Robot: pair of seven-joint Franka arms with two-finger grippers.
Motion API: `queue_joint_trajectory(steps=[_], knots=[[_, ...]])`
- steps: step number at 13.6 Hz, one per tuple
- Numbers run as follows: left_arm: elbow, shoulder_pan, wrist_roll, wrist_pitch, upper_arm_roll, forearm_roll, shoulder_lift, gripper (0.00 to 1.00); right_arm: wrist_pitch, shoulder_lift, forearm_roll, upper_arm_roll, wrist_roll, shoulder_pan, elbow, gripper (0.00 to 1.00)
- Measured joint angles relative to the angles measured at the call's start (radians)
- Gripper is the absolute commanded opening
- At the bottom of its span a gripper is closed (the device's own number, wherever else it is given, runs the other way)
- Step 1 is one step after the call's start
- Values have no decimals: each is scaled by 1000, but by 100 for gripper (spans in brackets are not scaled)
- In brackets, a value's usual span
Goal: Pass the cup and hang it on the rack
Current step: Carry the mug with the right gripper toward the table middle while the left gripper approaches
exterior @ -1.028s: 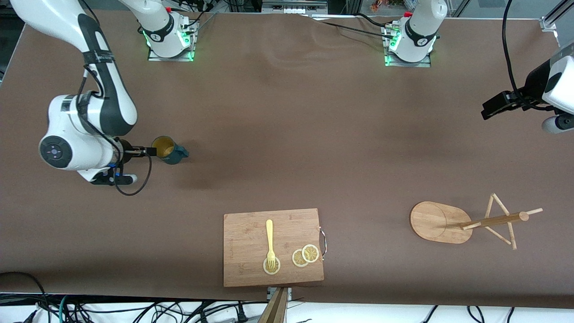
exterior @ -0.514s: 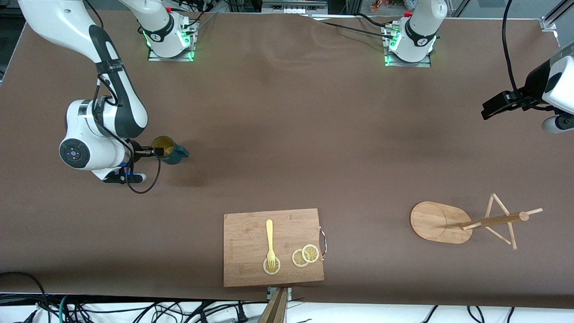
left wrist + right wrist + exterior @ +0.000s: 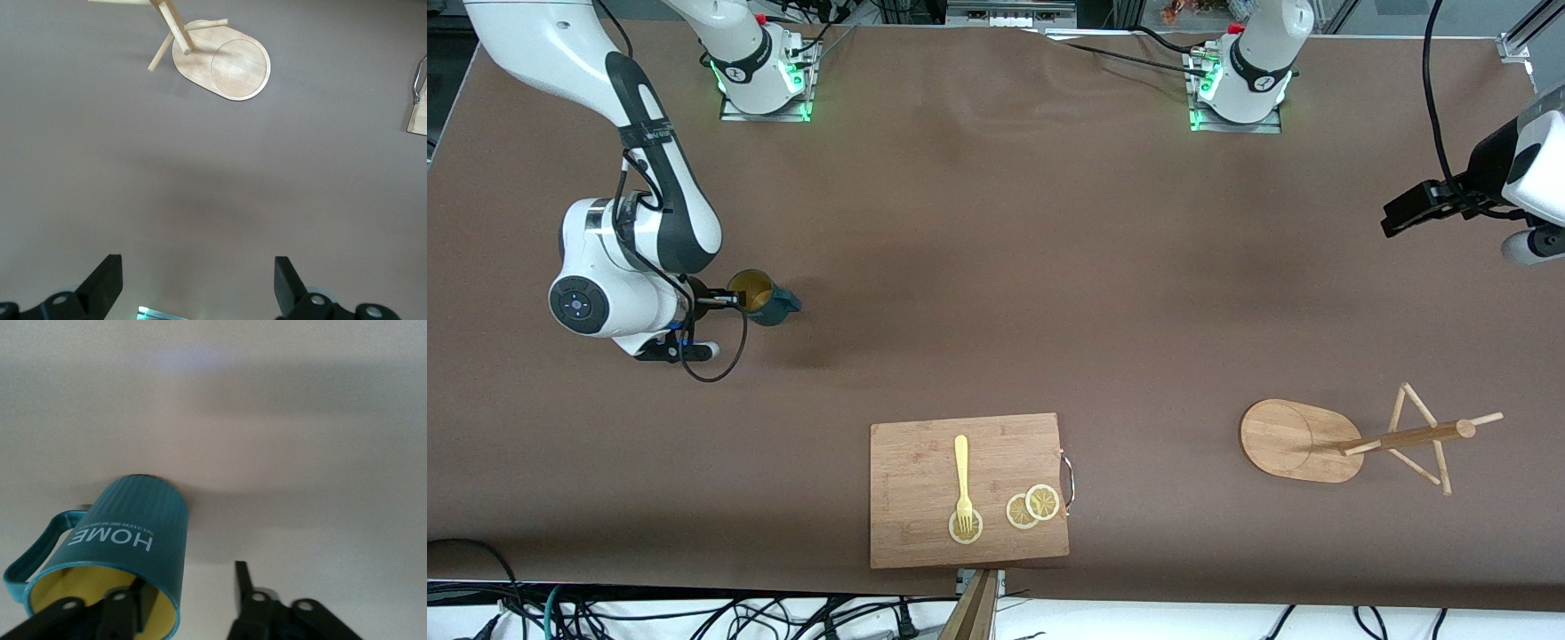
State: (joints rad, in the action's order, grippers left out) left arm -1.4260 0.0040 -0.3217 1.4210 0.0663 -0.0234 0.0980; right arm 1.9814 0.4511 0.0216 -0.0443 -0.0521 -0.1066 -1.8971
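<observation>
Nearest the front camera: a wooden cutting board (image 3: 968,491) at the table's near edge, roughly mid-table. On it lie a yellow fork (image 3: 962,481) and lemon slices (image 3: 1032,505); the fork's tines rest on one slice.

Slightly farther, toward the left arm's end: the rack (image 3: 1352,440), upright on its oval base, pegs bare. In the left wrist view the rack (image 3: 215,55) sits well apart from that gripper.

Farther again, toward the right arm's end: the cup (image 3: 761,297), upright on the brown table (image 3: 996,267), yellowish inside showing, handle pointing away from the right gripper (image 3: 727,300). Right wrist view: cup (image 3: 120,550) reads "HOME"; one finger (image 3: 125,613) is inside the rim, the other (image 3: 245,593) outside the wall with a clear gap to it. Jaws straddle the wall, about half open and closing, not yet closed on it.

Left gripper (image 3: 1405,212) hangs over the table's end by the left arm, waiting. Its fingers (image 3: 103,283) are spread wide, holding nothing.
</observation>
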Motion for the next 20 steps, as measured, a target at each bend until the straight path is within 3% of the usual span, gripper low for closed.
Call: queue_joint_trajectory(steps=[2, 8, 10, 14, 17, 20], knots=[[0, 0, 0, 0, 0, 0, 0, 100, 1, 0, 0, 0, 0, 0, 1, 0], [0, 0, 0, 0, 0, 0, 0, 100, -8, -5, 5, 1, 1, 0, 44, 0], [0, 0, 0, 0, 0, 0, 0, 100, -93, -3, 5, 6, 3, -1, 121, 0], [0, 0, 0, 0, 0, 0, 0, 100, -281, 2, 6, 80, 3, -27, 322, 0], [0, 0, 0, 5, 0, 3, 0, 100, -281, 10, 22, 138, -28, -86, 354, 0], [0, -1, 0, 31, 3, 16, 7, 100, -233, 46, 45, 147, -138, -189, 386, 0]])
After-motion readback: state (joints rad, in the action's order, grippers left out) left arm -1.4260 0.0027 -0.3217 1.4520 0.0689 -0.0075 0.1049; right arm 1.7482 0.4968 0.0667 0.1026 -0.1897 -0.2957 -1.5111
